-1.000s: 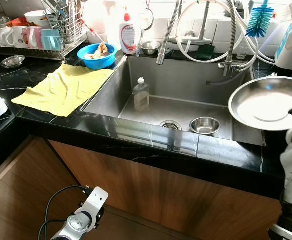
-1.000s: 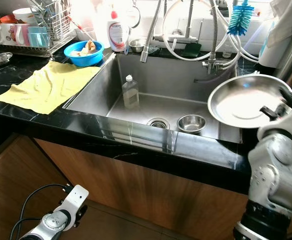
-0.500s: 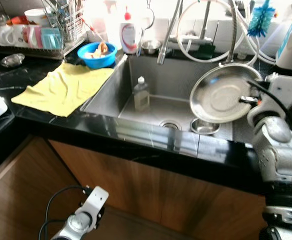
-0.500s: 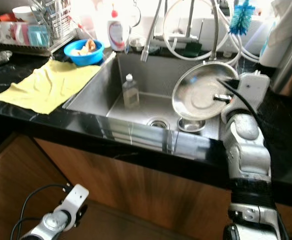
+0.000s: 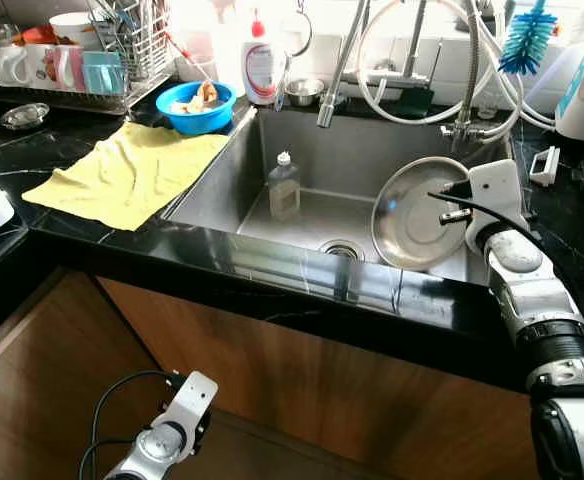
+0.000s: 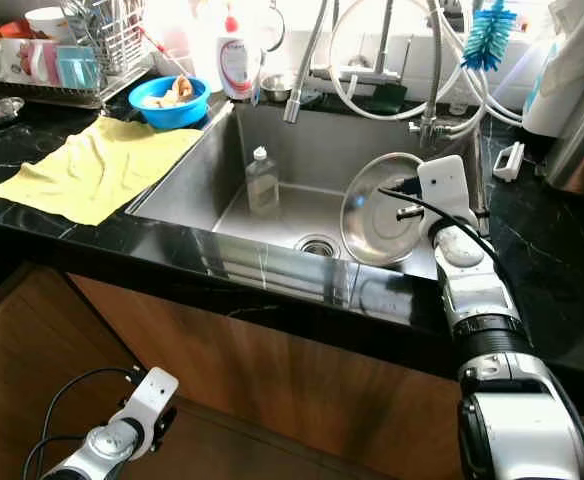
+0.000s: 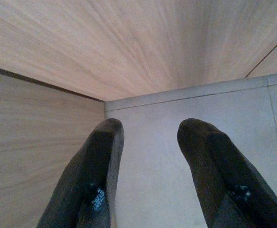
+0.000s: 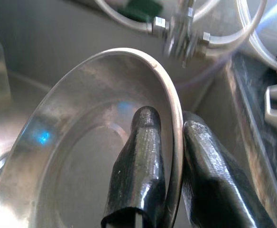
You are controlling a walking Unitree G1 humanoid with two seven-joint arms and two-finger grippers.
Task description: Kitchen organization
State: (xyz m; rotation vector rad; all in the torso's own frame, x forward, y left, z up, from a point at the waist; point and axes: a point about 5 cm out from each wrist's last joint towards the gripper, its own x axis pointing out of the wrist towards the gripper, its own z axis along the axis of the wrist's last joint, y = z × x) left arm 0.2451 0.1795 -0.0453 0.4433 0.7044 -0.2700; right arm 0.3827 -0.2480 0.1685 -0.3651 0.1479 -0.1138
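A round steel plate (image 5: 410, 217) stands tilted on edge over the right half of the sink (image 5: 372, 150), its hollow side facing left. My right gripper (image 8: 169, 121) is shut on the plate (image 8: 81, 156), one finger inside the rim and one outside it. In the eye views this gripper (image 5: 456, 202) sits at the plate's right edge, above the sink's front right corner. The left gripper (image 7: 148, 130) hangs open low down by the wooden cabinet front, holding nothing.
A clear soap bottle (image 5: 283, 187) stands in the sink, left of the drain (image 5: 343, 249). A yellow cloth (image 5: 132, 175), a blue bowl (image 5: 197, 105) and a dish rack with mugs (image 5: 72, 70) lie on the left counter. Faucet hoses (image 5: 337, 70) hang over the sink's back.
My right arm has carried the plate from above the right counter down and left into the sink, tipping it from flat onto its edge. The left arm has stayed put.
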